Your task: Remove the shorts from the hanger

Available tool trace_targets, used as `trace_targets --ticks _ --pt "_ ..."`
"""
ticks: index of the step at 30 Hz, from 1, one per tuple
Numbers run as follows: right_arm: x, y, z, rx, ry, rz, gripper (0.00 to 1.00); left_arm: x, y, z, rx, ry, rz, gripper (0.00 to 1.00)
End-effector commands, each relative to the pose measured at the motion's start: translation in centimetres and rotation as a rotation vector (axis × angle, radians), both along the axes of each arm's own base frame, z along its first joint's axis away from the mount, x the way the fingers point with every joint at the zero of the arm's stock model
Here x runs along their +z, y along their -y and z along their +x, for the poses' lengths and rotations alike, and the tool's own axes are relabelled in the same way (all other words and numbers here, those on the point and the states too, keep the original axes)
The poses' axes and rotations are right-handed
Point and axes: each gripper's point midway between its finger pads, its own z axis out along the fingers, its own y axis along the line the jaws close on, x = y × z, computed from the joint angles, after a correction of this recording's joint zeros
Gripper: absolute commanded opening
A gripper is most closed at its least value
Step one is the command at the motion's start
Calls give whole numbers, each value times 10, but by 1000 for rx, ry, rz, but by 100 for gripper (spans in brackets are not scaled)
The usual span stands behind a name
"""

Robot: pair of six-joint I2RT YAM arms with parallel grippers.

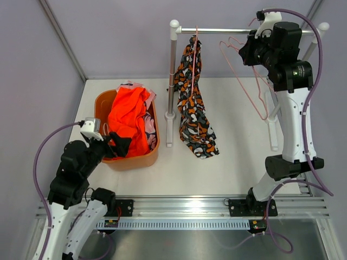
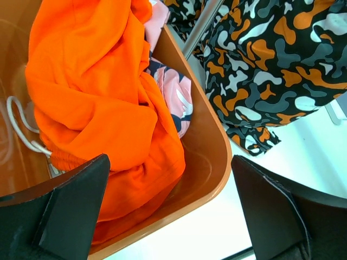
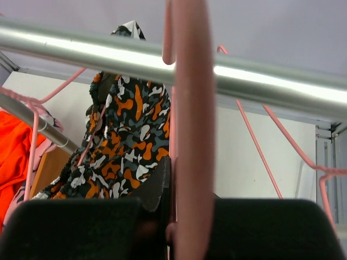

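Note:
The black shorts with orange-and-white pattern [image 1: 194, 103] hang from a pink hanger on the rack's rail [image 1: 227, 31]; their lower end rests on the table. They also show in the left wrist view [image 2: 271, 59] and the right wrist view [image 3: 127, 141]. The orange shorts [image 1: 129, 119] lie in the orange basket [image 1: 130, 161] on top of the pink shorts [image 2: 176, 97]. My left gripper [image 1: 116, 143] is open and empty over the basket's near rim [image 2: 217, 157]. My right gripper [image 1: 250, 51] is shut on an empty pink hanger [image 3: 190, 135] at the rail.
The rack's left post [image 1: 172, 81] stands between the basket and the hanging shorts. The empty hanger's wire [image 1: 246, 81] slants down to the right of the shorts. A metal rail [image 1: 184, 208] runs along the table's near edge.

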Motion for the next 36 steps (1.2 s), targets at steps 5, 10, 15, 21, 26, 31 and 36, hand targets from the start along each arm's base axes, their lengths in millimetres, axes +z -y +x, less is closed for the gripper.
trace_targets --ticks 5,10,15,21,26,31,36 --pt "19 -8 27 47 62 51 0 -4 -5 -6 8 41 15 99" --pt "4 -11 42 35 28 73 0 -9 -3 -6 6 59 2 99" --pt "-17 -13 52 32 -21 79 0 -10 -4 -9 8 74 -2 99" --pt "-30 -13 49 22 -50 91 6 -12 -2 -8 0 68 0 99" --pt "-18 -9 35 3 -20 114 24 -12 0 -11 -12 71 -2 99" --pt "8 -6 13 -14 24 160 46 -12 0 -13 -10 73 -5 99" --pt "31 14 -18 -119 61 208 53 -12 0 -13 -11 73 -5 99"
